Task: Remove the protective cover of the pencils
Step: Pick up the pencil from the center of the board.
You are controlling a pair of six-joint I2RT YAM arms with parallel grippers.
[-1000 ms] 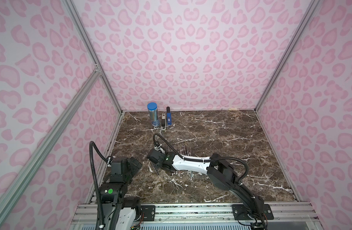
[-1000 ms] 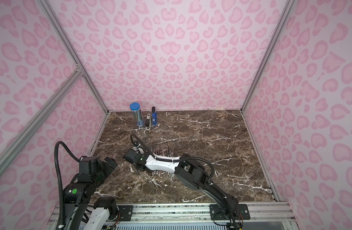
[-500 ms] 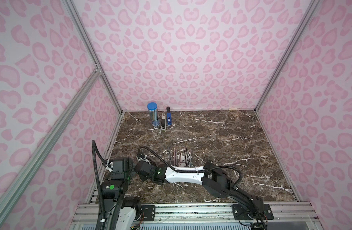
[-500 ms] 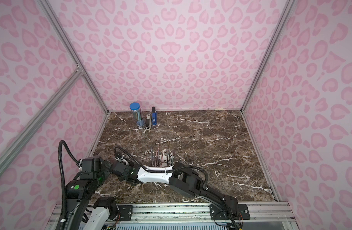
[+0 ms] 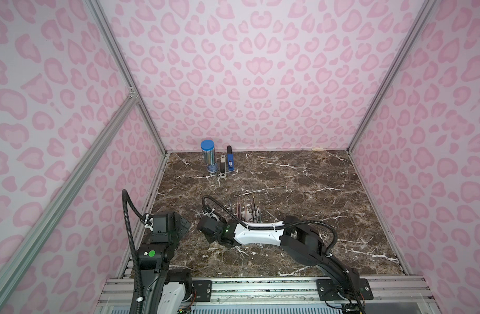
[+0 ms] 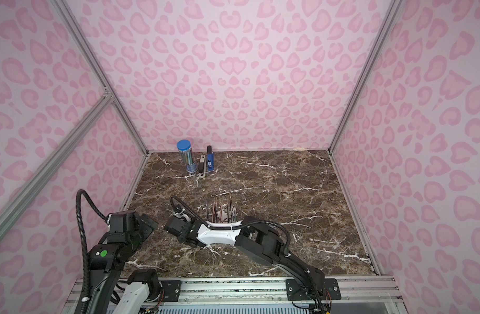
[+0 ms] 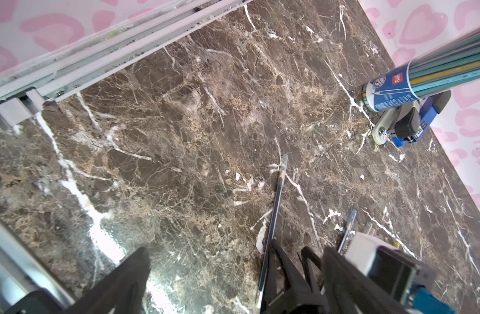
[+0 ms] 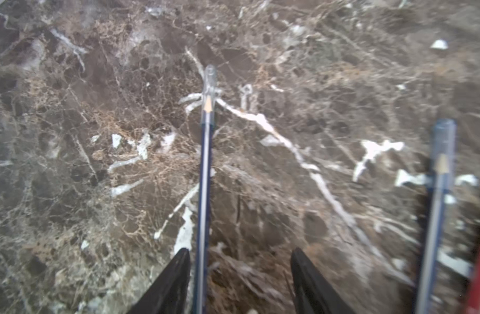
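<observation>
Your right gripper (image 8: 240,252) stands spread around a thin dark-blue pencil (image 8: 205,176), your left gripper (image 7: 228,251) wide apart; the clear blue-lidded tube (image 5: 208,160) holds teal pencils (image 7: 451,68).

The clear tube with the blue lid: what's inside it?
A tight bundle of teal pencils, one showing yellow, is visible through the clear tube. Its blue label hides their lower ends.
</observation>
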